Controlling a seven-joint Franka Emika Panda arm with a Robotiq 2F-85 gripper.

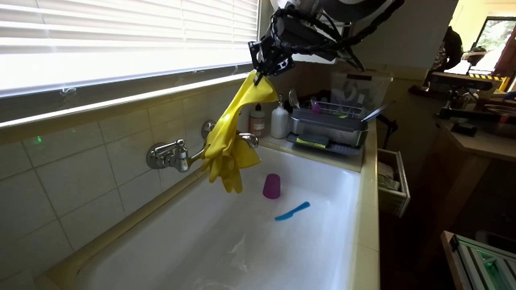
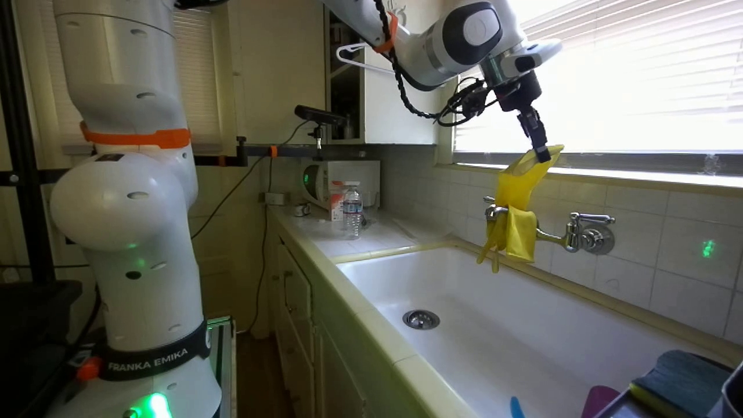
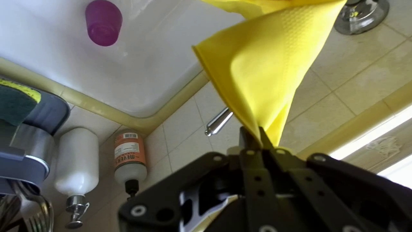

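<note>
The sink (image 1: 322, 249) holds a cup (image 1: 271, 186) and, near it, a knife (image 1: 293, 211). On the counter (image 1: 342, 160) at one end stand a white bottle (image 1: 279, 122), an orange-labelled bottle (image 1: 257, 121) and a dish rack (image 1: 328, 128); the opposite counter (image 2: 322, 235) bears a water bottle (image 2: 352, 213), a box (image 2: 336, 203) and a microwave (image 2: 370, 179).

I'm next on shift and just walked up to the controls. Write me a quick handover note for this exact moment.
End effector: shut on the cuff end of a yellow rubber glove.
Things: the glove hangs from there and overlaps the faucet in both exterior views; I can't tell whether the faucet bears its weight. A purple cup and a blue knife are in the sink.
Done: glove gripped and held up.
Left: glove not yet released.
</note>
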